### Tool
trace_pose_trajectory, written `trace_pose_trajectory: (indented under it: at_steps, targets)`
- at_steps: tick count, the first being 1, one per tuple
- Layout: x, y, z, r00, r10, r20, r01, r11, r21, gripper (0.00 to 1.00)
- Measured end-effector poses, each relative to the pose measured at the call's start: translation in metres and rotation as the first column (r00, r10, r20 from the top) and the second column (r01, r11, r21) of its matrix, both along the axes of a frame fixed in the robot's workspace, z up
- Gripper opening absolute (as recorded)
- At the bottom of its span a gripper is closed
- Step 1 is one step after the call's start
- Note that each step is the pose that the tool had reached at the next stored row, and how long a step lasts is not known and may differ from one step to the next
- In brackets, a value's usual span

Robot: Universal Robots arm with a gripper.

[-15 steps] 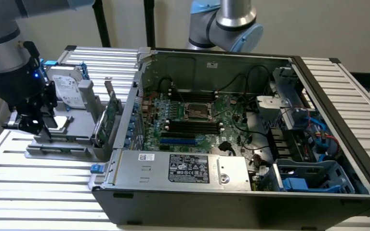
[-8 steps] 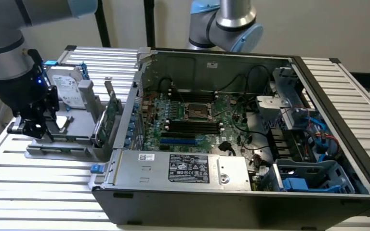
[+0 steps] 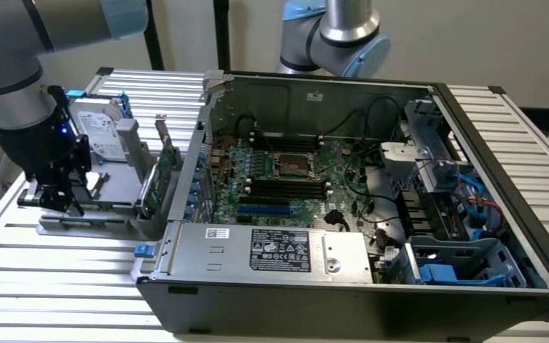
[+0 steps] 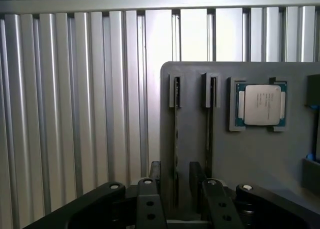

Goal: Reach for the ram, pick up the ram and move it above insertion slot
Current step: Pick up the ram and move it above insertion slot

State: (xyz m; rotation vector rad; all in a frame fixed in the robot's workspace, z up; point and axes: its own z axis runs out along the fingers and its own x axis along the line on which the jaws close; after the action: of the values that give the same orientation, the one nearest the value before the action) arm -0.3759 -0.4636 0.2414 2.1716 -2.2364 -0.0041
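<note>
The ram (image 4: 176, 139) stands on edge in a slot of the grey holder plate (image 4: 250, 159), seen edge-on as a thin dark strip. A second similar stick (image 4: 212, 134) stands in the neighbouring slot. My gripper (image 4: 176, 201) is open, one finger on either side of the first ram's near end, with gaps on both sides. In the exterior view the gripper (image 3: 55, 204) hangs over the holder (image 3: 83, 223) at that view's left, beside the open computer case. The black insertion slots (image 3: 279, 187) lie on the motherboard inside the case.
A processor chip (image 4: 260, 104) sits in a recess of the holder. A silver hard drive (image 3: 98, 132) and a green expansion card (image 3: 165, 171) stand upright on the holder. The case wall (image 3: 198, 143) rises beside them. A second robot arm (image 3: 337, 36) stands behind the case.
</note>
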Motion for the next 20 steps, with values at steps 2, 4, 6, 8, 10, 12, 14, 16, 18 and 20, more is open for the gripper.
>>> trace_pose_trajectory:
  at_steps: [2,4,6,8,10,12,14,16,18,20]
  targets:
    - [0.0,0.0,-0.0037,1.0,0.0,0.0,0.0,1.0,0.0,0.36]
    - [0.0,0.0,-0.0073,1.0,0.0,0.0001,0.0,1.0,0.0001,0.36]
    - [0.0,0.0001,-0.0109,1.0,0.0,0.0001,0.0,1.0,0.0001,0.36]
    - [0.0,0.0,-0.0146,1.0,0.0,0.0001,0.0,1.0,0.0001,0.36]
    - [0.0,0.0,-0.0183,1.0,0.0,0.0,0.0,1.0,0.0,0.36]
    - [0.0,0.0,-0.0219,1.0,0.0,0.0001,0.0,1.0,0.0,0.36]
    - [0.0,0.0,-0.0255,1.0,0.0,0.0,0.0,1.0,0.0,0.36]
    - [-0.001,0.0,-0.0292,1.0,0.0,0.0,0.0,1.0,0.0,0.36]
    - [-0.001,0.0002,-0.0328,1.0,0.0,0.0001,0.0,1.0,0.0,0.36]
    - [-0.002,0.0004,-0.0364,1.0,0.0,0.0005,0.0,1.0,0.0,0.36]
